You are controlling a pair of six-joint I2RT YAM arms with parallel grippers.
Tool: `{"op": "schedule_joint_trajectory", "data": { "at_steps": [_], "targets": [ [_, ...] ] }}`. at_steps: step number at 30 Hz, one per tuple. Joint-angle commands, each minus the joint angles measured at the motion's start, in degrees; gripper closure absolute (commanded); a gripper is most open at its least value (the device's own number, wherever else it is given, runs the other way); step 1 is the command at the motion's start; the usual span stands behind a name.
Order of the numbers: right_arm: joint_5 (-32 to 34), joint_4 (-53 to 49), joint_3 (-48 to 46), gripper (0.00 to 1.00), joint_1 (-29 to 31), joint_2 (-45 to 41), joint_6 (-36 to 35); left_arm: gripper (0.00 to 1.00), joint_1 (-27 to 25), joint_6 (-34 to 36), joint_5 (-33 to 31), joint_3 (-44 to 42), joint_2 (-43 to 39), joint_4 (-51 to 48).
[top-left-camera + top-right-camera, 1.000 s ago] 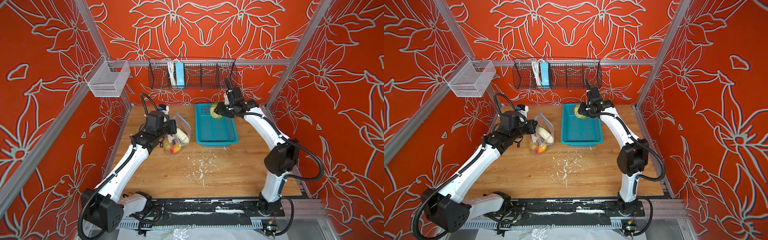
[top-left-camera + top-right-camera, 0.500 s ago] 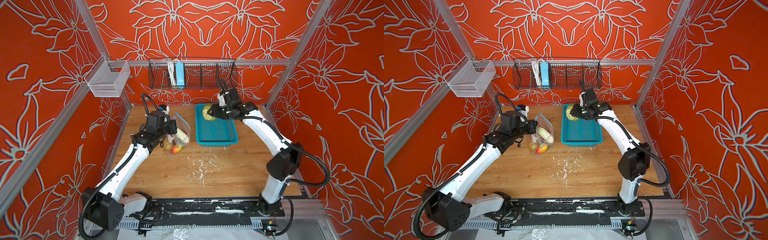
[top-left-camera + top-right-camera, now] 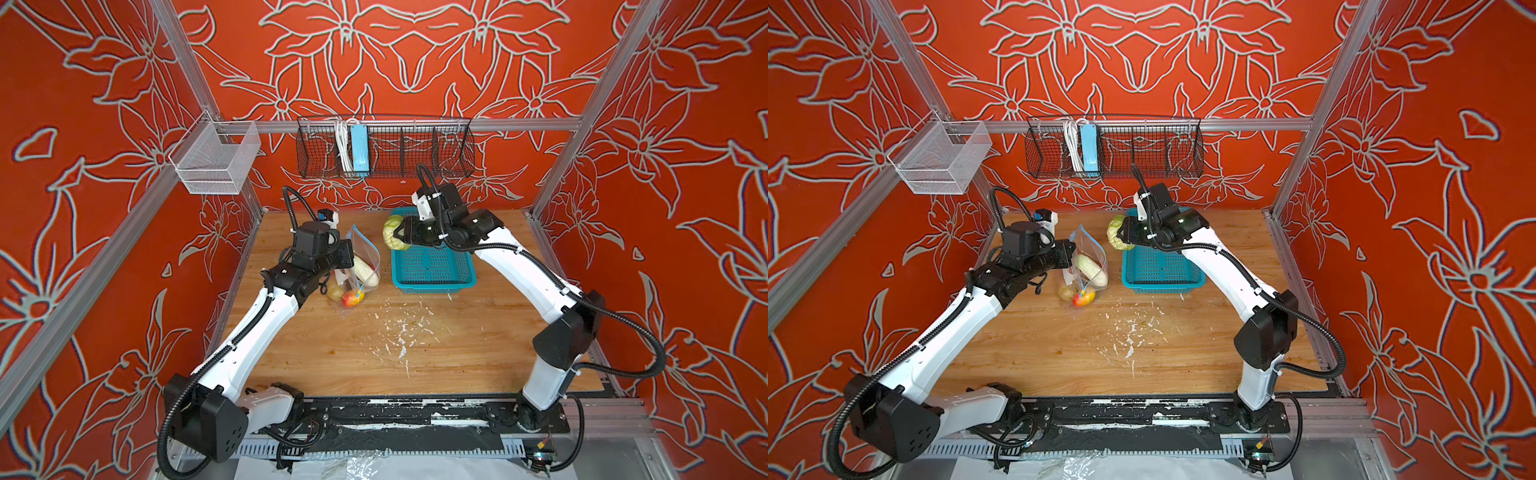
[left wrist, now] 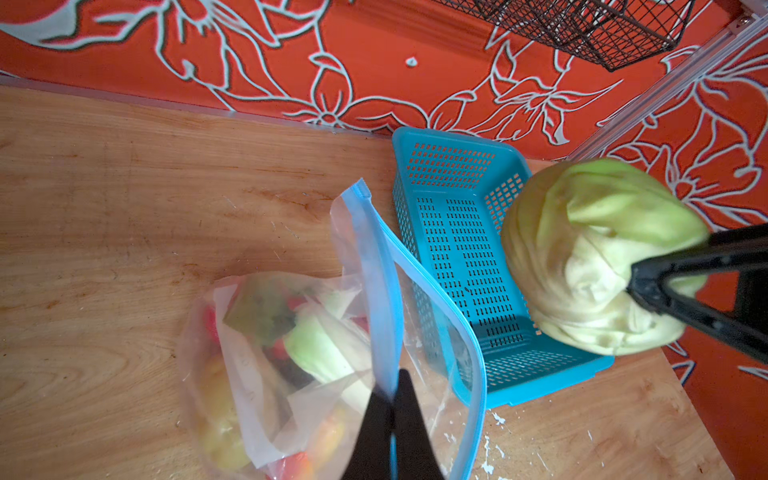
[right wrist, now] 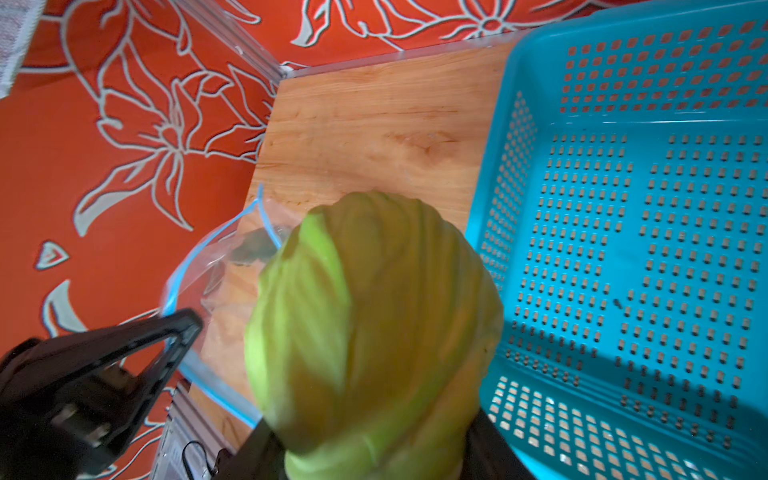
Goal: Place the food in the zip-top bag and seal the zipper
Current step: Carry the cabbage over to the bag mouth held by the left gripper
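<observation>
Right end effector (image 3: 400,234), clamped on green cabbage (image 3: 390,231), has swung off the teal basket (image 3: 432,286). A second ago it was over the basket's far corner; now it is past the left rim, on the bag side. Likely the last big item on approach, since the basket shows bare. Left end effector (image 4: 392,395) pressed together, pinching one zipper (image 4: 380,299) lip, mouth agape. Zip-top bag (image 3: 365,257) stands left of basket on desk (image 3: 374,345), clear and crinkled. Inside: pale cucumber (image 3: 368,271), yellow potato (image 3: 334,291), orange-red fruit (image 3: 353,297). Unsealed.
</observation>
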Motion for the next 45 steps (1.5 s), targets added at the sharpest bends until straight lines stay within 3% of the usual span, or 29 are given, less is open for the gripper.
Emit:
{"op": "schedule_joint_trajectory", "data": {
  "at_steps": [1, 15, 45],
  "targets": [
    [-0.3, 1.2, 2.6, 0.49, 1.1, -2.4, 0.4, 1.00, 0.4, -0.5, -0.1, 0.2, 0.1, 0.2],
    [-1.3, 4.8, 1.6, 0.49, 5.1, -1.9, 3.9, 1.00, 0.3, -0.2, 0.0, -0.1, -0.7, 0.5],
    [-1.8, 4.9, 5.5, 0.50, 10.6, 7.5, 6.2, 1.00, 0.3, -0.5, 1.5, 0.6, -4.1, 0.2]
  ]
}}
